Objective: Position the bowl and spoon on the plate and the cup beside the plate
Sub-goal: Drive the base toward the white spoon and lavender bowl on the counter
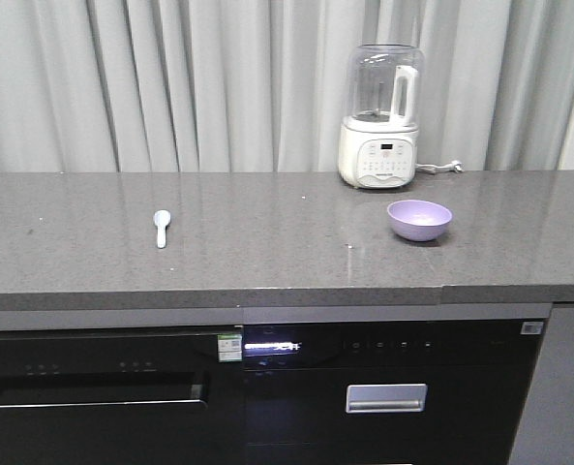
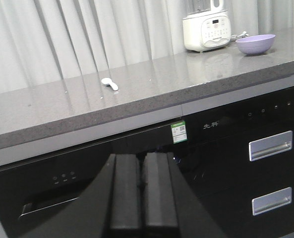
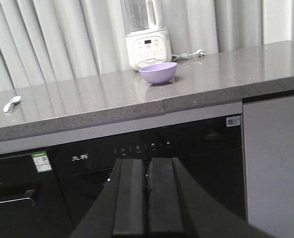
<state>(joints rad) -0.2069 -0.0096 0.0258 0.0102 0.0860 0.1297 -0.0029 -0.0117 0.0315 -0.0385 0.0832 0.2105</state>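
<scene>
The lavender bowl (image 1: pixel 420 219) sits upright on the grey countertop (image 1: pixel 267 242), right of centre; both wrist views show the bowl (image 2: pixel 256 43) (image 3: pixel 158 72) too. The small pale spoon (image 1: pixel 161 228) lies on the counter's left part, also seen as the spoon (image 2: pixel 109 83) (image 3: pixel 12 103). The plate and the cup are out of view. My left gripper (image 2: pixel 141 163) is shut and empty, held low in front of the dark cabinet fronts. My right gripper (image 3: pixel 147 168) is likewise shut and empty below the counter edge. Neither gripper shows in the front view.
A white blender (image 1: pixel 379 116) with a clear jug stands at the back right against the curtain, its cord (image 1: pixel 441 168) trailing right. Below the counter are black appliance fronts with a silver handle (image 1: pixel 386 397). A grey panel (image 3: pixel 275 163) is at far right.
</scene>
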